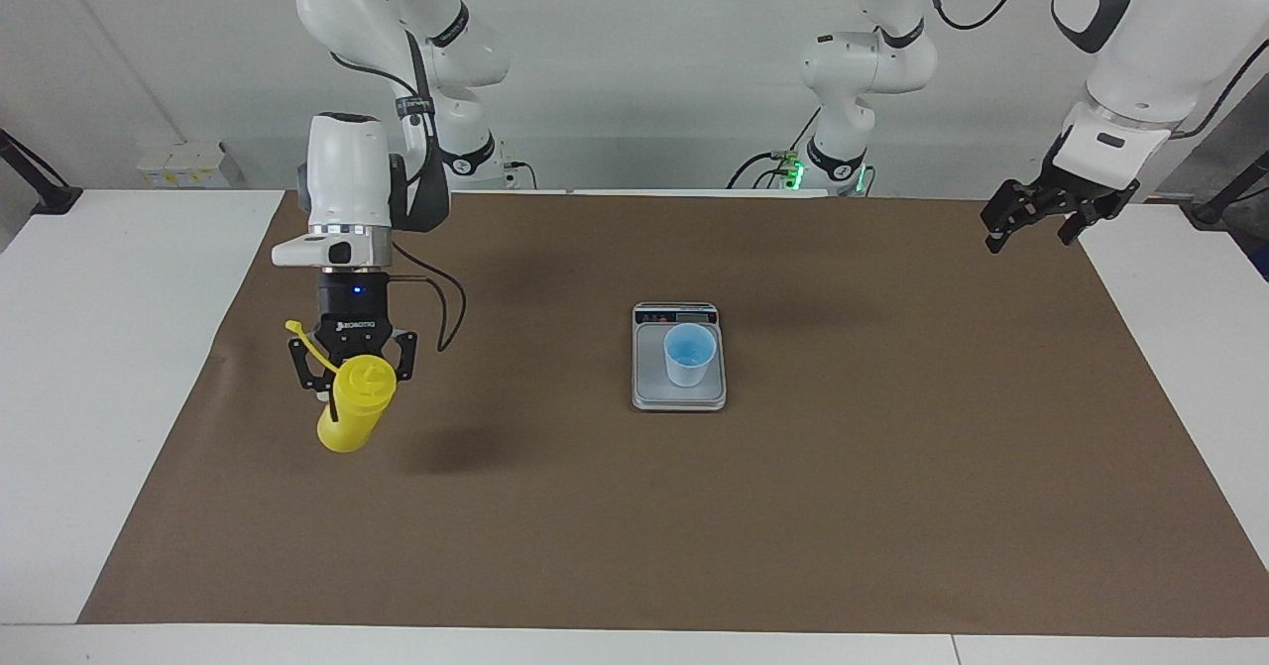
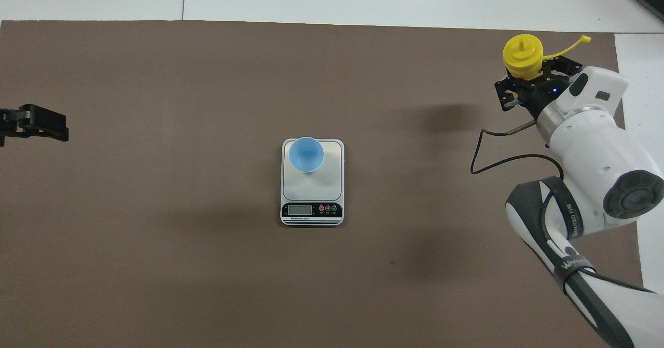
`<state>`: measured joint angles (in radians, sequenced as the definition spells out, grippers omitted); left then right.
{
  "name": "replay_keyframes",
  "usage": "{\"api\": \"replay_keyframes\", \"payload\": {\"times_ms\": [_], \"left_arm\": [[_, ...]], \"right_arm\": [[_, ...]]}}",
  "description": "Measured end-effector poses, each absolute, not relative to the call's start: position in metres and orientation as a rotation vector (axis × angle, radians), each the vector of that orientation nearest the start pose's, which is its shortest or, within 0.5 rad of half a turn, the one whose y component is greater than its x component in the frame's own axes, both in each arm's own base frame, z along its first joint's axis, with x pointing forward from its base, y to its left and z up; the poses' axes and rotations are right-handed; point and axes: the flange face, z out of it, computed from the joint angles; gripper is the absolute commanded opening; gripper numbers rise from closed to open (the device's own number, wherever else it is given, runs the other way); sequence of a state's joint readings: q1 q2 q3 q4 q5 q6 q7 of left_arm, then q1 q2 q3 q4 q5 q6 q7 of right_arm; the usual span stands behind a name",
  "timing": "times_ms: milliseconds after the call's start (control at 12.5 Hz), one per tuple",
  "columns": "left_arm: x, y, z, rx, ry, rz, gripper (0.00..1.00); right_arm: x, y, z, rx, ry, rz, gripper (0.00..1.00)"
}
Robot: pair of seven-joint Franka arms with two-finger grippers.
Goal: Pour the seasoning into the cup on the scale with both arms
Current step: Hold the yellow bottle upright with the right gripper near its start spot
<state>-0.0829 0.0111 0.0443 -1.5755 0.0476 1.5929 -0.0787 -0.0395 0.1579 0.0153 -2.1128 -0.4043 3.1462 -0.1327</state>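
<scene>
Two white robot arms are working over a white table (image 1: 89,348) covered by a wide brown mat (image 1: 892,467), which is taking up most of the surface. At the right arm's end of the mat, the right arm (image 1: 347,169) is reaching down and its right gripper (image 1: 349,387) is clamping the yellow seasoning bottle (image 1: 352,412) by its upper body, fingers closed tight on it. Lifted over the mat, the bottle is hanging nearly upright with its ribbed cap (image 2: 523,55) uppermost, and its thin tip strap (image 2: 570,47) is sticking out sideways toward the edge of the mat. At the other end of the table the left arm (image 1: 1130,70) is waiting, its left gripper (image 1: 1031,224) hanging over the mat's corner with fingers spread wide and holding nothing. Near the middle of the mat, well apart from both grippers, the silver-grey scale (image 1: 679,392) is lying flat with its display strip (image 2: 311,210) at the end nearer the robots. On its weighing plate the small light blue cup (image 1: 689,355) is standing upright, mouth open upward; whether anything is lying inside it cannot be told
</scene>
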Motion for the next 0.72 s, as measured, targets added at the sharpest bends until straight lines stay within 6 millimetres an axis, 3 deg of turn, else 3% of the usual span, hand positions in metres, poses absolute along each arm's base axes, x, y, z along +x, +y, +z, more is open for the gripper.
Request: {"api": "replay_keyframes", "payload": {"times_ms": [719], "left_arm": [[0.56,-0.017,0.618,-3.093,-0.061,-0.014,1.0]], "right_arm": [[0.61,-0.01,0.44,-2.998,-0.615,-1.131,0.14]]}}
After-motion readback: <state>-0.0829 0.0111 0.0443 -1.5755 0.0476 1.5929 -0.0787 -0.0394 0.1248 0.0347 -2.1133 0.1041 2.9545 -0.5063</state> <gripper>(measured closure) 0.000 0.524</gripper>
